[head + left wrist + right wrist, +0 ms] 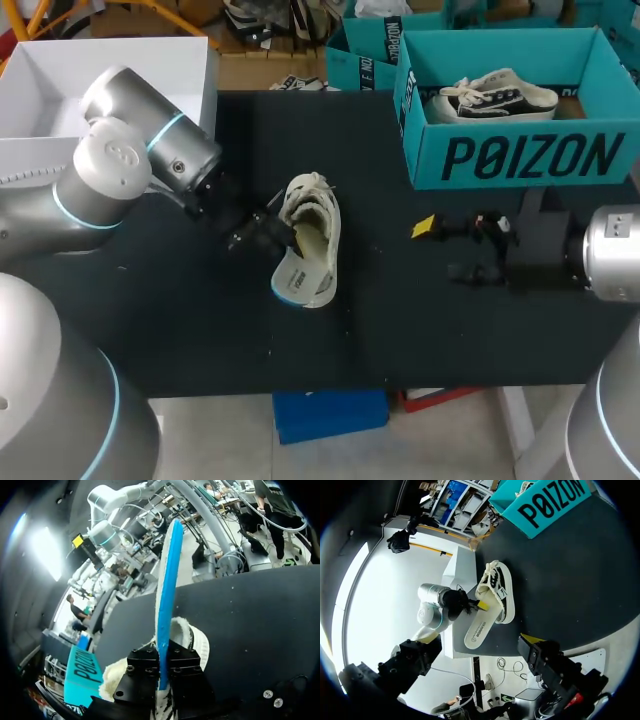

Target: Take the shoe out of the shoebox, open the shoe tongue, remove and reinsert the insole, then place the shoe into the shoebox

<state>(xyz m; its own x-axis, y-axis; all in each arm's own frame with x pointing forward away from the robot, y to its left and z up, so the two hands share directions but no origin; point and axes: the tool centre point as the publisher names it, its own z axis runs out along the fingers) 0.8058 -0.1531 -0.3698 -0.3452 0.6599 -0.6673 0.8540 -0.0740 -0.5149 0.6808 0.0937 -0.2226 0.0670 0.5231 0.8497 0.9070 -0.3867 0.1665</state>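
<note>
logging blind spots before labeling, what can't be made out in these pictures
- head view: tips of the left end effector, hidden by the shoe
- left wrist view: lower end of the insole, buried between the finger blocks
- head view: sole of the second shoe, behind the shoebox wall

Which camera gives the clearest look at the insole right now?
The right wrist view: the insole shows its whole flat face there, sticking out of the shoe. The left wrist view sees it only edge-on, as a thin blue strip. The head view shows it foreshortened against the shoe.
</note>
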